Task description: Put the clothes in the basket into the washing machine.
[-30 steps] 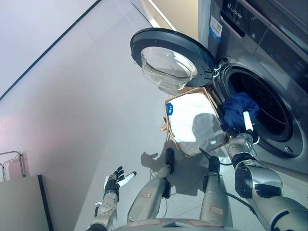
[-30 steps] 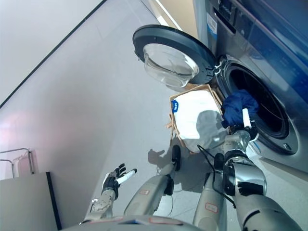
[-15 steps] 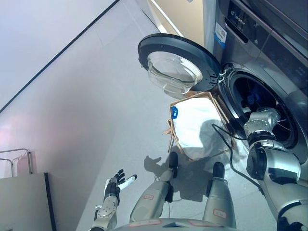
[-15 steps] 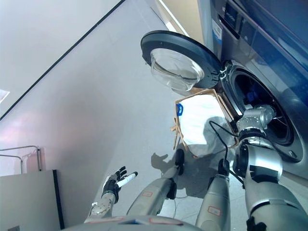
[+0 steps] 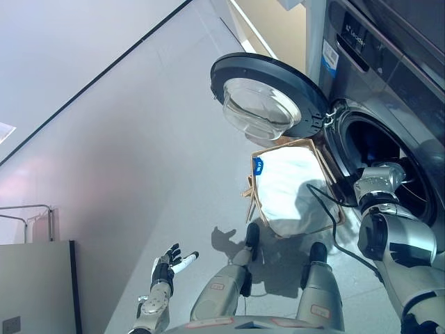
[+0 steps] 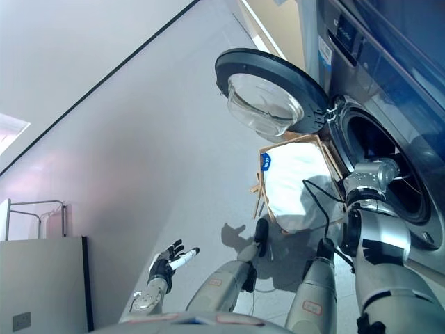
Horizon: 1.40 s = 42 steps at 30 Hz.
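The grey washing machine [image 5: 389,62] stands at the right with its round door [image 5: 268,97] swung open to the left. The wicker basket [image 5: 325,182] with a white lining [image 5: 288,184] sits on the floor below the door, next to the drum opening [image 5: 379,142]. My right arm [image 5: 379,182] reaches into the dark drum, and its hand is hidden inside. No blue cloth shows in either view. My left hand [image 5: 167,261] is open and empty, low at the left, far from the basket.
A grey cabinet [image 5: 35,289] and a metal rail [image 5: 28,212] stand at the lower left. A dark line [image 5: 104,87] runs along the edge of the pale floor. A beige panel stands beside the machine.
A second ago my right hand held a blue cloth at the drum's mouth. It has gone into the drum, and the cloth no longer shows. The camera has shifted a little.
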### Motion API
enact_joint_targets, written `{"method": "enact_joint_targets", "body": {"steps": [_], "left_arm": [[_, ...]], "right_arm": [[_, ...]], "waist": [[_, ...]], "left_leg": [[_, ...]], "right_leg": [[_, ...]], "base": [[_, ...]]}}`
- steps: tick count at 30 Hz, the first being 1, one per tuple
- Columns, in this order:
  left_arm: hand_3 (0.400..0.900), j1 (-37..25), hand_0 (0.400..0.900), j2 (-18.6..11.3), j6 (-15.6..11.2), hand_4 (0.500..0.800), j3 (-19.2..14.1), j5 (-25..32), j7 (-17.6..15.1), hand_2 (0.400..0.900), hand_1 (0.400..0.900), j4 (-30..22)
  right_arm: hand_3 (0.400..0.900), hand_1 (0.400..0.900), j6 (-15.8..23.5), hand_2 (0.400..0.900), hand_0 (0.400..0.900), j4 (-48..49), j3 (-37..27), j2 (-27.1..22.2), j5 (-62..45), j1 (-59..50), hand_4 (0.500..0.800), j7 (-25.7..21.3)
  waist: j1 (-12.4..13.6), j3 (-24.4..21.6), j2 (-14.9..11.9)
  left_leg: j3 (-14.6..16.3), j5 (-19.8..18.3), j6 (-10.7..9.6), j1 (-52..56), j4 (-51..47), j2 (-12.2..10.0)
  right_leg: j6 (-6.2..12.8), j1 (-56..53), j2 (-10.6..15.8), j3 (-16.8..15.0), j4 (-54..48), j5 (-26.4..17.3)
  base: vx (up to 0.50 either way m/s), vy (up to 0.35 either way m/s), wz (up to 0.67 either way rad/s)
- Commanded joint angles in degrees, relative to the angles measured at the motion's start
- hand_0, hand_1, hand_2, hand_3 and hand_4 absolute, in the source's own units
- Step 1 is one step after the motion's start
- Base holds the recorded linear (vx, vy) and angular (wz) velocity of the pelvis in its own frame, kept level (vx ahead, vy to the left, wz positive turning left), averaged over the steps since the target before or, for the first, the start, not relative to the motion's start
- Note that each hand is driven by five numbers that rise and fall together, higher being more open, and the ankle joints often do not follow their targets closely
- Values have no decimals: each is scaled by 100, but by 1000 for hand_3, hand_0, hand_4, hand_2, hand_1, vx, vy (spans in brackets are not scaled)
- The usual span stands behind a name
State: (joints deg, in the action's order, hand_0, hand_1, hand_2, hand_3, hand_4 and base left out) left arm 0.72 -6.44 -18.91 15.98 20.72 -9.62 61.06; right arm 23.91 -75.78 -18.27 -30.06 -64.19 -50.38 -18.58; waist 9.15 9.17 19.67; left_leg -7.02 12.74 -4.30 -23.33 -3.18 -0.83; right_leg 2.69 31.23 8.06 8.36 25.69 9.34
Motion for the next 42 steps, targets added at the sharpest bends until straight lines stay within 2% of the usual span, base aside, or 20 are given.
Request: {"method": "enact_joint_targets", "body": {"steps": [1,4,9,14,17,20,25,29,31,33,36,42], "left_arm": [[900,-299,900,-181,-171,800,-140,-48,-150,900,900,416],[900,-327,900,-177,-109,800,-227,-113,-108,900,900,514],[900,-335,900,-198,10,800,-396,-262,-74,900,900,699],[900,-248,900,-234,55,800,-607,-500,-82,900,900,726],[900,-205,900,-271,106,800,-744,-720,-33,900,900,808],[900,-114,900,-312,124,800,-886,-859,-45,900,900,822],[900,31,900,-429,9,800,-1212,-1000,18,900,900,795],[900,135,900,-525,136,800,-1464,-1130,306,900,900,1142],[900,150,900,-563,184,800,-1519,-1206,449,900,900,1326],[900,146,900,-574,220,800,-1483,-1339,616,900,900,1491],[900,111,900,-538,268,800,-1410,-1491,737,900,900,1624],[900,46,900,-483,324,800,-1295,-1701,795,900,900,1614]], "right_arm": [[900,900,103,900,900,-54,68,-145,146,121,800,251],[900,900,-250,900,900,-280,209,-70,358,404,800,400],[900,900,-508,900,900,-535,248,242,743,1014,800,489],[900,900,-769,900,900,-661,326,660,1379,1899,800,568],[900,900,-1023,900,900,-765,604,849,2282,2421,800,584],[900,900,-1103,900,900,-731,797,1058,3080,2901,800,377],[900,900,-1407,900,900,-606,1729,1240,5551,3814,800,90],[900,900,-1618,900,900,-542,2611,1356,7345,4312,800,182],[900,900,-1667,900,900,-463,2911,1389,7916,4490,800,257],[900,900,-1709,900,900,-531,3016,1435,8198,4679,800,343],[900,900,-1749,900,900,-684,2841,1524,8121,4861,800,436],[900,900,-1711,900,900,-647,2681,1564,7780,4854,800,619]], "waist": [[65,-197,-397],[39,-194,-496],[-25,-272,-718],[-101,-371,-1055],[-160,-455,-1291],[-233,-543,-1485],[-352,-703,-1807],[-403,-863,-1973],[-439,-920,-2035],[-504,-976,-2073],[-576,-1060,-2102],[-633,-1164,-2145]], "left_leg": [[86,-616,92,506,-174,419],[84,-642,105,578,-174,403],[111,-686,127,696,-171,351],[150,-786,162,936,-163,307],[177,-843,175,1086,-160,283],[225,-896,188,1219,-149,268],[247,-986,224,1525,-124,247],[255,-1063,255,1727,-92,245],[273,-1102,272,1812,-68,246],[295,-1149,289,1909,-47,243],[364,-1221,327,2063,-45,259],[454,-1356,382,2335,-18,271]], "right_leg": [[150,-1382,-19,130,-2548,-1085],[148,-1477,-38,126,-2603,-1104],[162,-1653,-65,141,-2733,-1158],[177,-1922,-110,160,-2840,-1175],[184,-2080,-140,161,-2884,-1179],[195,-2205,-159,151,-2888,-1181],[221,-2464,-194,120,-2809,-1130],[239,-2672,-201,100,-2768,-1079],[252,-2742,-199,78,-2734,-1054],[254,-2812,-194,34,-2685,-1030],[262,-2927,-188,-50,-2668,-1013],[270,-3115,-162,-170,-2641,-987]], "base": [[0,0,0],[0,-3,-1],[11,-11,-5],[29,-23,-5],[18,-14,-3],[28,-4,-9],[16,-1,-6],[34,7,-5],[16,18,-8],[19,30,-11],[24,36,-18],[29,18,-10]]}}
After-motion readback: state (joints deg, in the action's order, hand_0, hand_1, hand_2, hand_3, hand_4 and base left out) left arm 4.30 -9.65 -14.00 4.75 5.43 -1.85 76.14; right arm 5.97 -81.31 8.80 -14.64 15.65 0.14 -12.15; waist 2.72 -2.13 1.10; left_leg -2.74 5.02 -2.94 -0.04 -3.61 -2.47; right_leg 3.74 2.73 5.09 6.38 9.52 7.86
